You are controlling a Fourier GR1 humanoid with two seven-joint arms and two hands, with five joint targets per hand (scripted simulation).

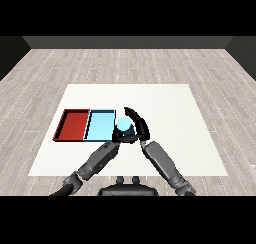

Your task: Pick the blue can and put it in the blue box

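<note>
Blue can [124,123], seen from above just beside the right wall of the light blue tray [100,126], enclosed by the curled fingers of the right hand [139,125]. Probably rigid, light and smooth-sided, best held around its wall. The left hand [120,136] crowds underneath, finger state indistinct. Red tray [72,124] adjoins on the white counter [170,113].

blue can [123,123] upright, beside light blue tray [99,125]
</note>
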